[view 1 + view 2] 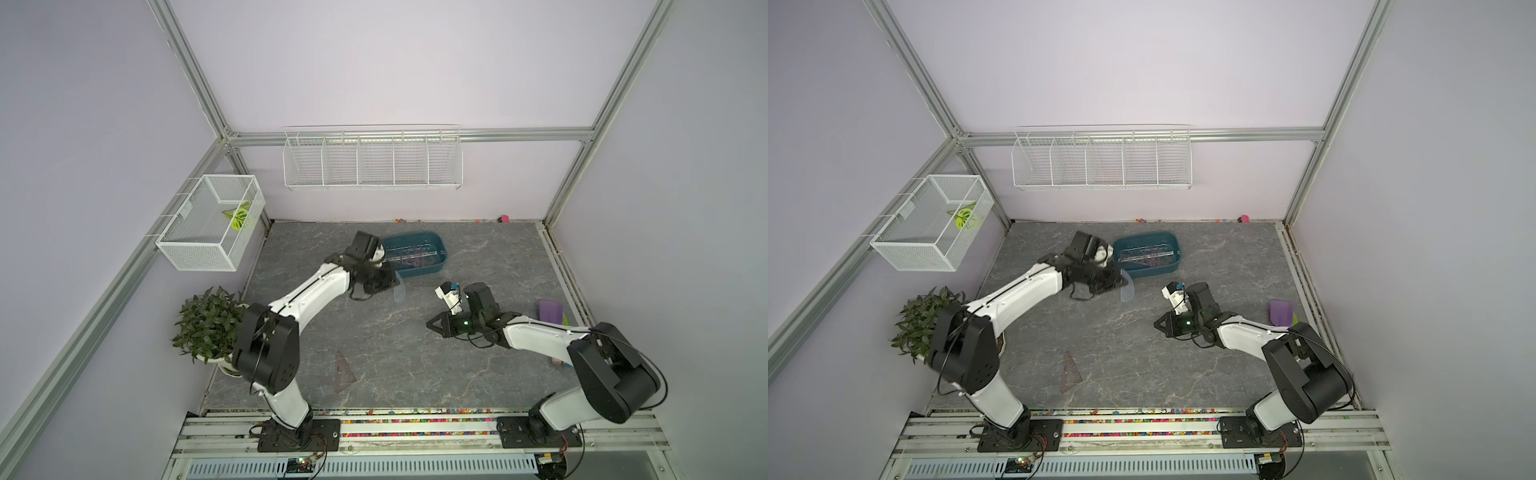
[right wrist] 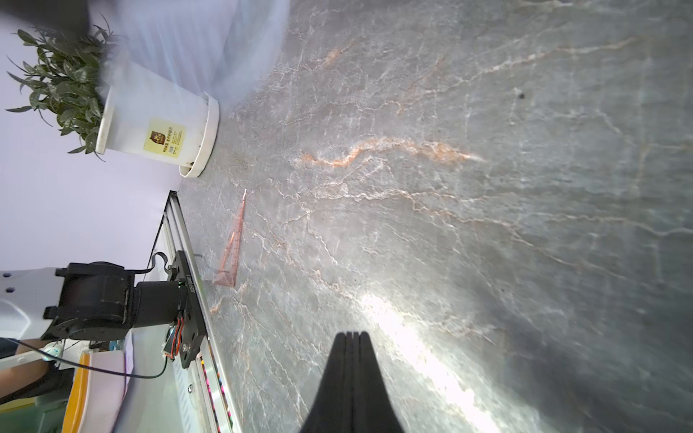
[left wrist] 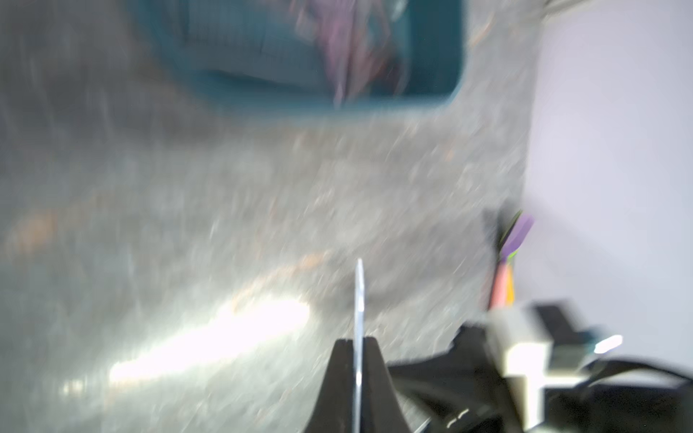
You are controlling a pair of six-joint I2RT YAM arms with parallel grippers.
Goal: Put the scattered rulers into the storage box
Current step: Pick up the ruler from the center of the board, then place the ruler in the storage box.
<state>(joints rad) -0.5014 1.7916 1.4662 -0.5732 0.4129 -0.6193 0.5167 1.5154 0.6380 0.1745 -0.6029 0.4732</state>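
The bluish protractor (image 1: 400,289) is pinched on edge in the left gripper (image 3: 359,343), just beside the near wall of the teal box (image 1: 419,272) — held upright, I judge, so it clears the rim and drops in beside the rulers (image 1: 411,254) lying there. 1 brownish triangle (image 1: 344,372) lies flat near the front of the table (image 1: 374,332), well apart from the box; the right gripper (image 1: 432,325) hangs closed and empty — likely free for it.

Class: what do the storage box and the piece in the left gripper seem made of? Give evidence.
Storage box: probably moulded plastic, opaque dark teal, rounded corners and rim. Protractor in the left gripper: thin, clear bluish plastic by its look; the table shows through it.
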